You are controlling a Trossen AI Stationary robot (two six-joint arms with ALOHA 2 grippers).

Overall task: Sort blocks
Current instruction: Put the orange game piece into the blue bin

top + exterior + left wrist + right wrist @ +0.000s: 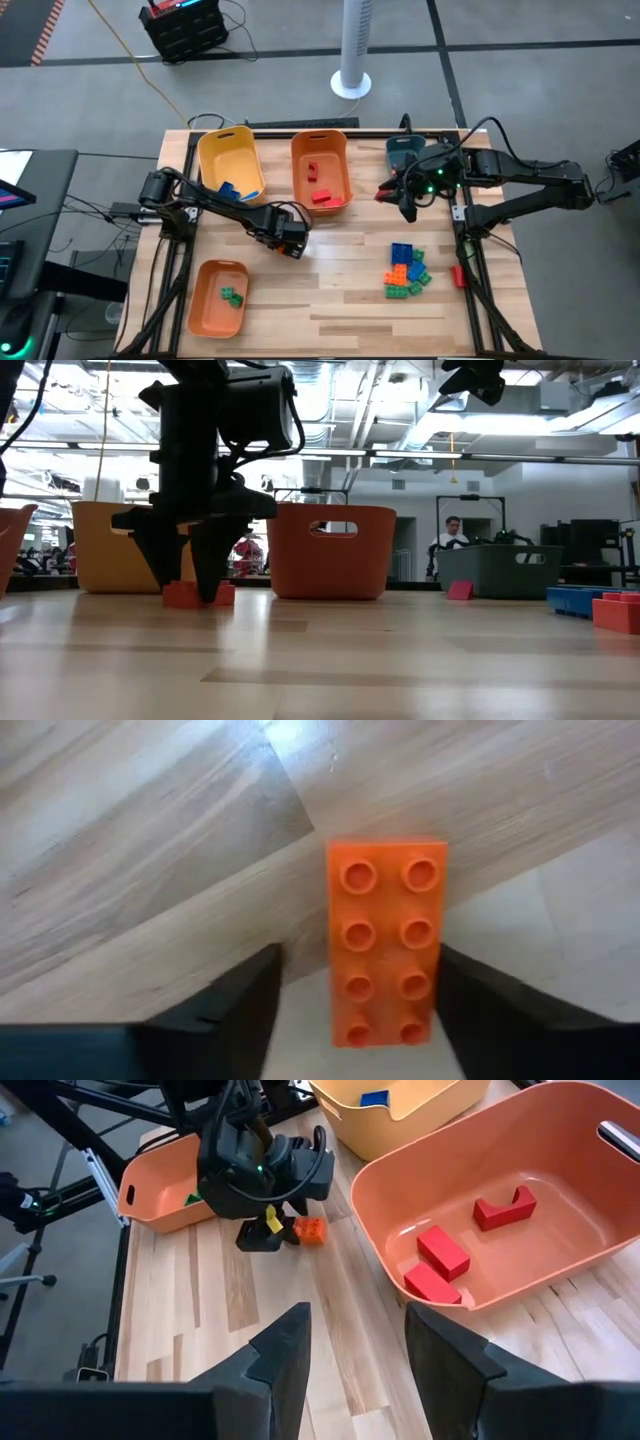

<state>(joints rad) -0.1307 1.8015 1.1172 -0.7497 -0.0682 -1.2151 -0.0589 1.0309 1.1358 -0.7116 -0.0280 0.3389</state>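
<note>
Orange studded plastic brick [385,942] flat on wooden table [150,850], between open dark fingers [225,1015] of left gripper [293,246], not lifted, right gripper [405,205] open, empty, raised beside orange plastic bin [322,150].

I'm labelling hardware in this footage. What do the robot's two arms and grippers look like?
Both arms are black, jointed links trailing black cables. The left gripper is a boxy black head with a small yellow tag; the right gripper has green indicator lights near its wrist. Fingers are matte black and angular.
</note>
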